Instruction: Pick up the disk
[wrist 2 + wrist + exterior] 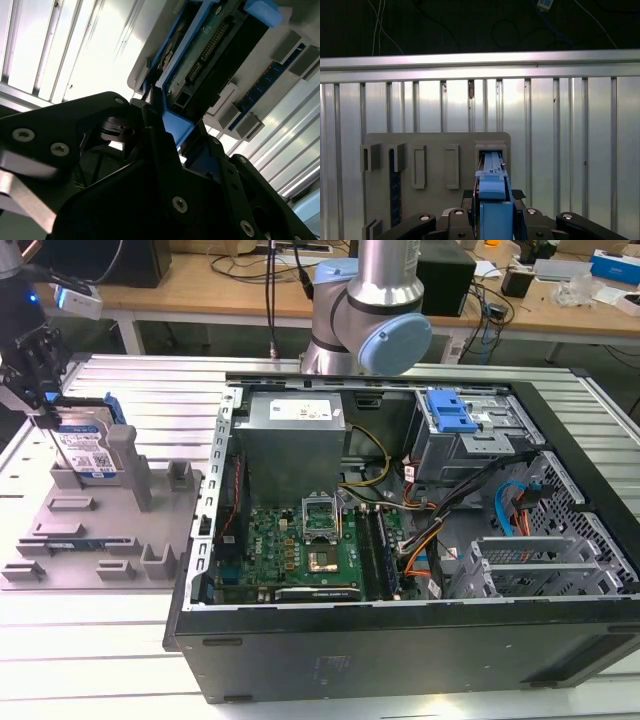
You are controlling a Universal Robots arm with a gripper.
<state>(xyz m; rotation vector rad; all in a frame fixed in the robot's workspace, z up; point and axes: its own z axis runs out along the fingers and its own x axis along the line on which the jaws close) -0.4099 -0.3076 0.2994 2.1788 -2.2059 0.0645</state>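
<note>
So we've got the disk [92, 452] standing on edge at the far corner of the grey fixture tray [95, 540], over on the exterior view's left; its white-and-blue label faces us and a blue side rail [113, 430] runs up its edge; in the first wrist view the disk [493, 192] shows edge-on, its blue rail rising out of a tray slot. The black end effector [40, 390] sits right on top of it, and in the second wrist view its fingers [150, 107] look pressed against the blue rail, pinching the disk [210, 45] from both sides; the disk's lower edge seems to sit in the tray slot, though we can't quite tell if it's lifted clear. The tray lies on the ribbed metal table [100, 660]; just beside it, toward the exterior view's right, is the open computer case [400, 640] with its green motherboard [310, 550], and a blue-fronted drive cage [455, 420] at the far side; the arm's base [365, 310] rises behind the case.
</note>
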